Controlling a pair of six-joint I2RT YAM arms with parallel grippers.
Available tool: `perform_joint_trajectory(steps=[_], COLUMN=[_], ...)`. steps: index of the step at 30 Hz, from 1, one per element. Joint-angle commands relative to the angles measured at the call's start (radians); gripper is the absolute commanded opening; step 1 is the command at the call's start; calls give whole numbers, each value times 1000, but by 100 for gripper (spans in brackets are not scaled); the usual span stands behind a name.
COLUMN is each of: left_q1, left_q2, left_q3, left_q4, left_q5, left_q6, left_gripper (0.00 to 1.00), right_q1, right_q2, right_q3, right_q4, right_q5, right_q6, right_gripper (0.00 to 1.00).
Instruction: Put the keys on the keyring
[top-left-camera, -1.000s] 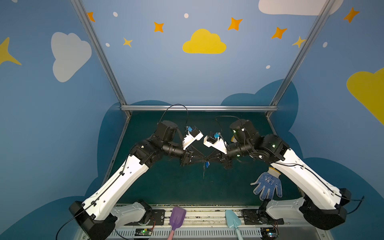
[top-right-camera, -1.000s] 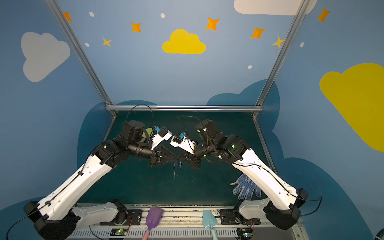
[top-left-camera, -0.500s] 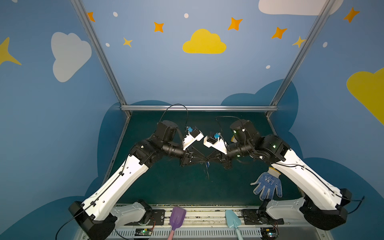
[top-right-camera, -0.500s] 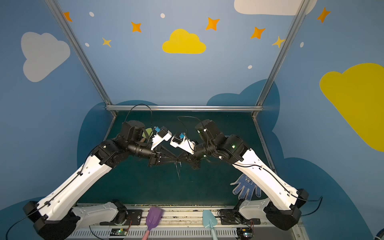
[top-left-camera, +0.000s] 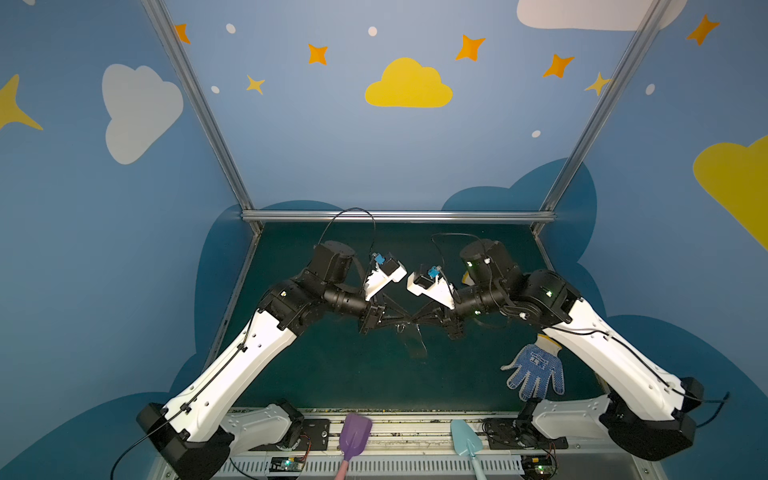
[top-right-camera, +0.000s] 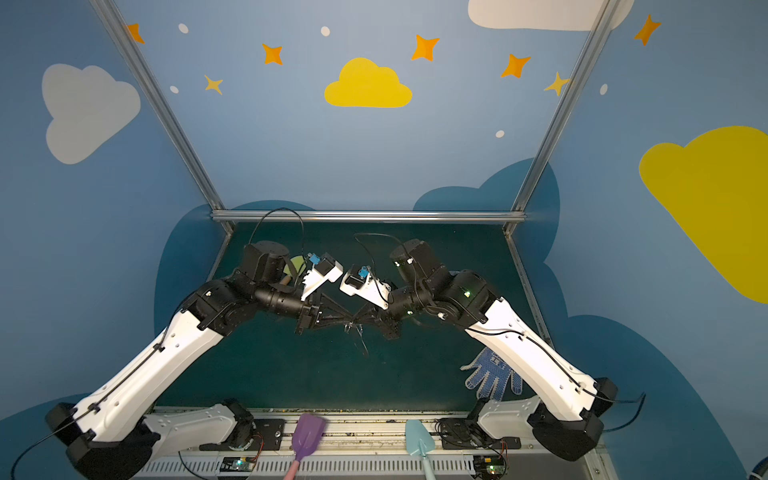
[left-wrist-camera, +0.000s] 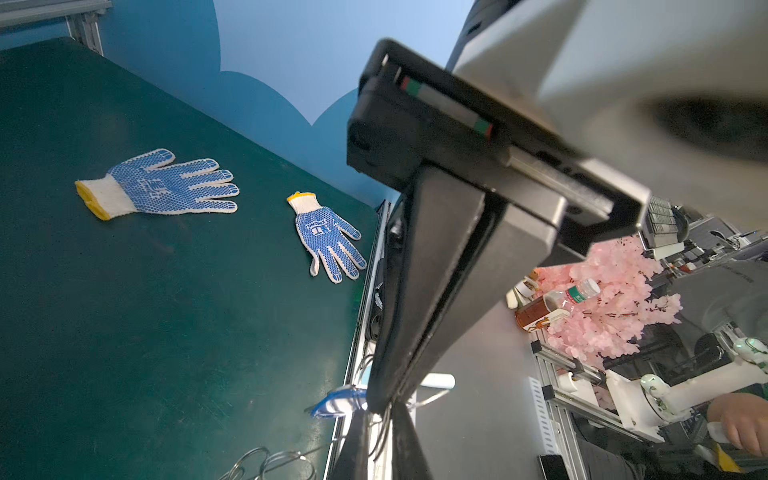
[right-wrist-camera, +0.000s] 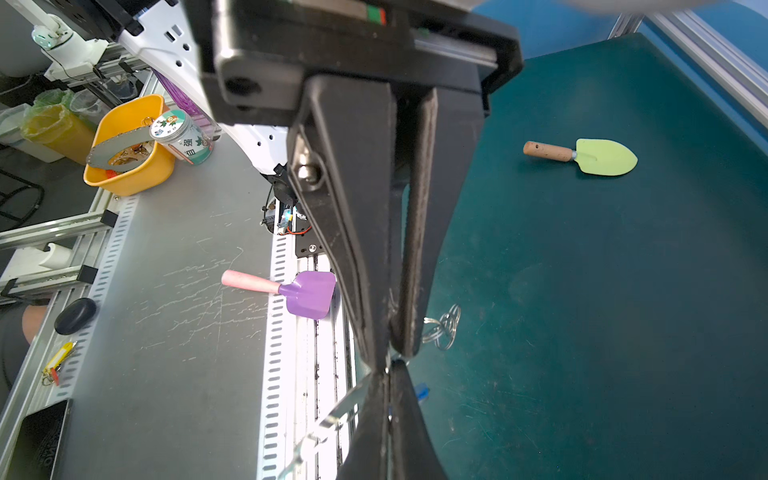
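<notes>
Left wrist: left gripper (left-wrist-camera: 382, 409) still shut on keys (left-wrist-camera: 336, 405).
You've not threaded yet: right gripper (right-wrist-camera: 388, 359) clenched, keyring (right-wrist-camera: 340, 409) dangling.

Two gloves (left-wrist-camera: 160, 185) (left-wrist-camera: 326, 237), three trowels (right-wrist-camera: 309, 293) (right-wrist-camera: 606, 157) (top-left-camera: 465, 438)

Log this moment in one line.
left gripper: shut on keys; right gripper: shut on keyring; grippers: tip to tip above table
</notes>
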Motion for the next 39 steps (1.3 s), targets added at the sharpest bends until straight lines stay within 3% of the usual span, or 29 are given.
perform_joint_trajectory(steps=[1,21,28,33,39], left_q1=[-2,18,6,-1,-2], left_q2=[-12,-17,4,3,-30], left_q3=[8,-3,7,14,-19], left_q4=[-19,8,-13,-10,69], left_q5=[18,56,60,57,-18], left_q6=[12,-8,6,12,-33], left_gripper=[15,20,16,4,3], right_q1=[2,-4,-4,-4,-6], right_q2=[-23,-31,-29,-24,-34], right_q3=[25,31,35,42,37], right_q4=[21,32,40,33,48], right_q5=[10,-27,-41,-55,-40], right_q6=[-6,-4,-3,-6,4], right_gripper=[0,0,0,0,0])
